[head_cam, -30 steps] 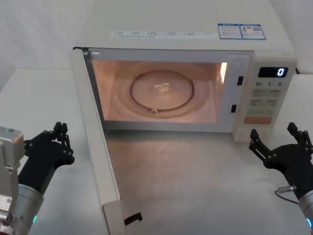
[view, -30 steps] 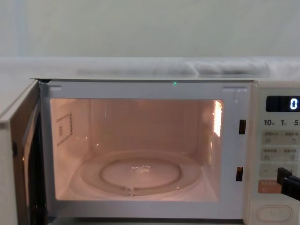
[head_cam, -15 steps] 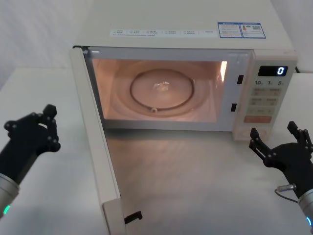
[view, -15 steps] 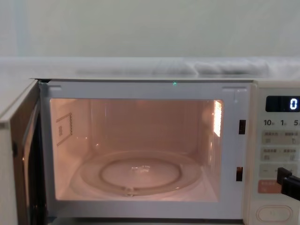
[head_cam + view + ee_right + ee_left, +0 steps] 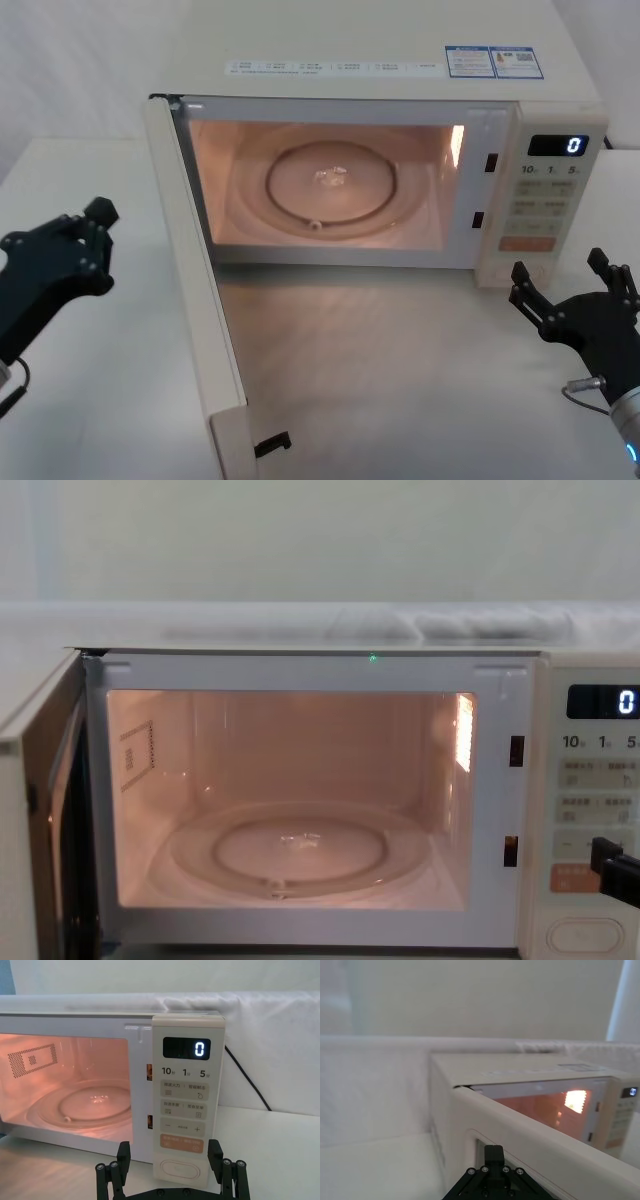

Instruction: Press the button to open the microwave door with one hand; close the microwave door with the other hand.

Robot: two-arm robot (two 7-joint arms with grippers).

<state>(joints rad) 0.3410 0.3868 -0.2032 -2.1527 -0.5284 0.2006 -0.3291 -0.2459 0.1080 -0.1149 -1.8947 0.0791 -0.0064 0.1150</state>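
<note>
The microwave door stands wide open, swung out on its left hinge toward the robot, so the head view sees it nearly edge-on with its latch hook at the near lower corner. Behind it the microwave cavity is lit orange-pink, with the glass turntable lying flat on its floor. To the right of the cavity sits the control panel, whose display reads 0. The button, a wide oval cream key, is at the bottom of that panel, just under the orange rectangular key.

The right gripper hovers over the table in front of the control panel, near the button but apart from it; its fingers are spread wide and hold nothing, and in the right wrist view they frame the button from either side.

The left gripper hangs to the left of the open door, on its outer side, clear of it. Its fingers are closed together and empty. In the left wrist view the door's outer face and top edge lie just ahead of it.
</note>
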